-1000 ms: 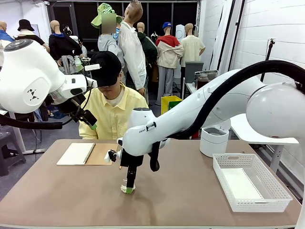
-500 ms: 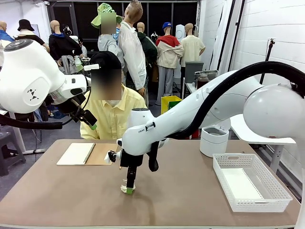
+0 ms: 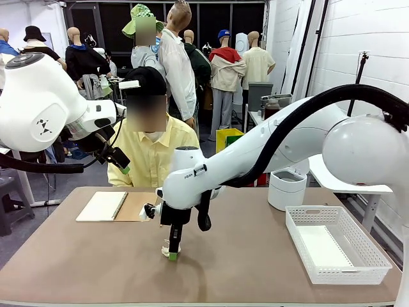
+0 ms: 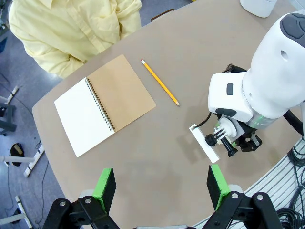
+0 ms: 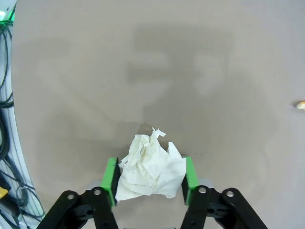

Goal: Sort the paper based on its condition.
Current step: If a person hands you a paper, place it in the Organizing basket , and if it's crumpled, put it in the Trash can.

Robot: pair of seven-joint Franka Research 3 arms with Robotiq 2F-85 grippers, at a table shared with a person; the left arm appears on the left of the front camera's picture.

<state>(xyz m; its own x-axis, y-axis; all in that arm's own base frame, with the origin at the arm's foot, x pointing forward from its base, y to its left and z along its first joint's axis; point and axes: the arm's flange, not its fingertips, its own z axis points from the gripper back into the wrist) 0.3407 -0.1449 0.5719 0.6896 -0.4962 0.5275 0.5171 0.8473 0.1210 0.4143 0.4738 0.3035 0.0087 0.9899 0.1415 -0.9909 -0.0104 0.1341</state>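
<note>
1. Closing right jaws (image 5: pixel 149 177) around the crumpled paper (image 5: pixel 150 169), pads touching both sides, low on the surface (image 3: pixel 255 256) near the middle.
2. Hovering left jaws (image 4: pixel 162 187) wide apart, empty (likely keeping clear).
3. Waiting nearby: white basket (image 3: pixel 337 249), probably for sorting.

A robotics lab: white robot arms (image 3: pixel 268 150) at a table (image 3: pixel 96 262).
</note>
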